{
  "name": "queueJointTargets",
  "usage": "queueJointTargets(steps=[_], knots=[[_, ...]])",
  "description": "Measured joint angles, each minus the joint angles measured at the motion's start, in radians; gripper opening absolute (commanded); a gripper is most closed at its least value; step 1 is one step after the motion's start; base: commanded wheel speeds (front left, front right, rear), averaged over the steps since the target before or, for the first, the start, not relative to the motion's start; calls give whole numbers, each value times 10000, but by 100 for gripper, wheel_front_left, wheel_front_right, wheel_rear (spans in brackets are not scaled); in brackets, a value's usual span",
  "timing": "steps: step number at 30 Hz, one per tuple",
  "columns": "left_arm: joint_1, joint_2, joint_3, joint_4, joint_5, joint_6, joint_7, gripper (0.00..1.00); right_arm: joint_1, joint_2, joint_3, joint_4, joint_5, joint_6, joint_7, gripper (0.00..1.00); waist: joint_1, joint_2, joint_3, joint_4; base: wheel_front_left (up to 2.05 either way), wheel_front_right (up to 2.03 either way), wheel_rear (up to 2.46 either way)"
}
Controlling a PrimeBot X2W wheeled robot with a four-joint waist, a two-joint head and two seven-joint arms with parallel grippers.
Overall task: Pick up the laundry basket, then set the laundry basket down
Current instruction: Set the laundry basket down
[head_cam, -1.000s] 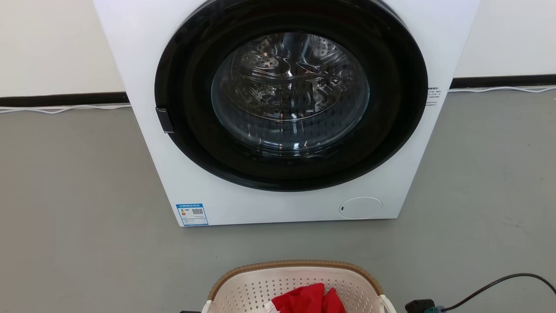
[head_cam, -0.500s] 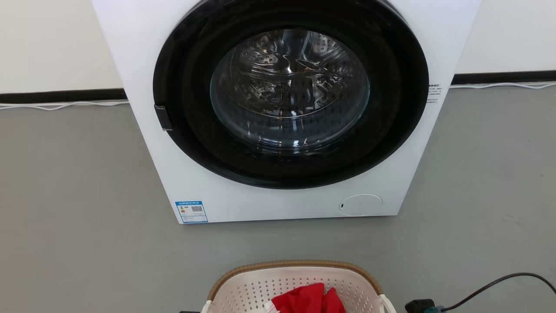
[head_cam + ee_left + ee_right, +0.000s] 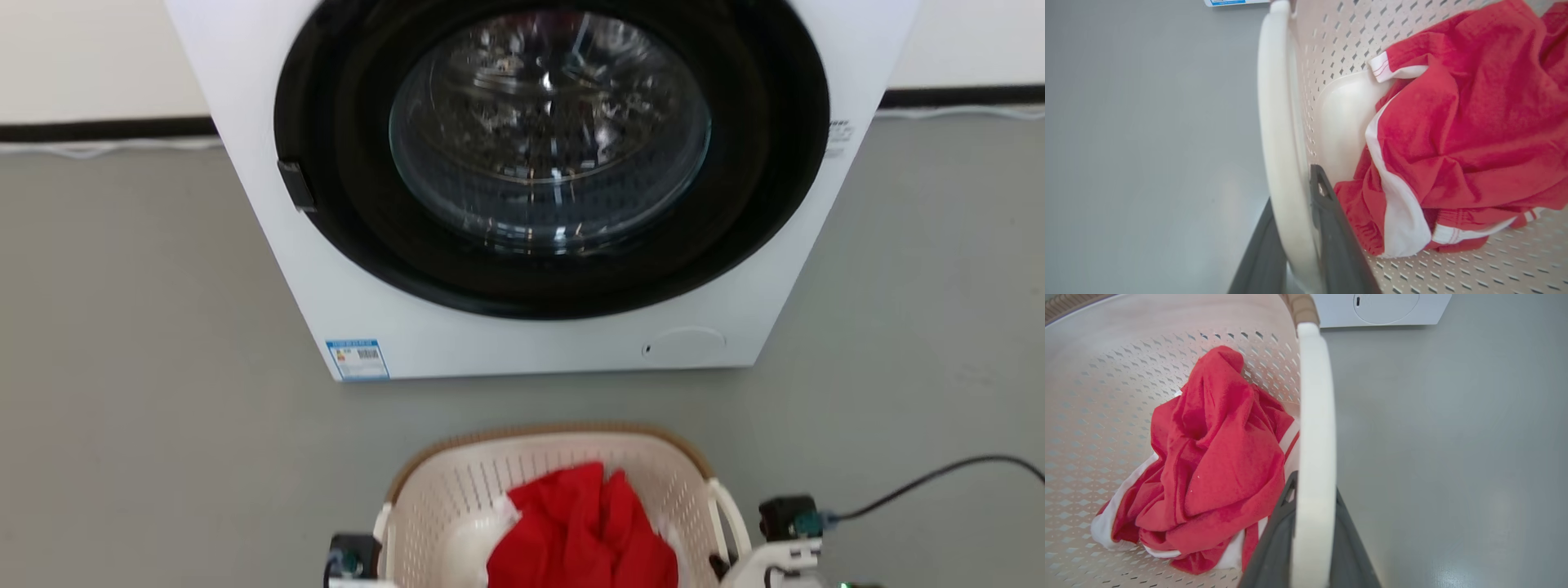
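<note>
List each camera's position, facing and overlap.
Head view: on the head, facing forward and down at the washer, the laundry basket below it, wrist parts beside it.
Left wrist view: along the left gripper, shut on the basket's left handle.
Right wrist view: along the right gripper, shut on the right handle.
All share the red garment in the basket.

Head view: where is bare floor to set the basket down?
Bare floor spreads left of the washer and basket, up to the black skirting. A narrower bare strip lies between washer and basket. Right of the washer is bare too. Crowded: the lower right, where a black cable runs beside the basket.
</note>
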Motion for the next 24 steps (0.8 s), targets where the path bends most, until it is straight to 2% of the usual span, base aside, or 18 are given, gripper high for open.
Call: queueJointTargets(steps=[10, 24], knots=[[-1860, 42, 25, 19, 8, 52, -242, 0, -1728, -38, -445, 75, -90, 0, -370, 0, 0, 0, 1617, 114, 0, 0, 0], [-4333, 42, 23, -385, 38, 332, -537, 0, -3974, -274, -3164, 94, -2658, 4, -523, 0, 0, 0, 4786, 392, 0, 0, 0]])
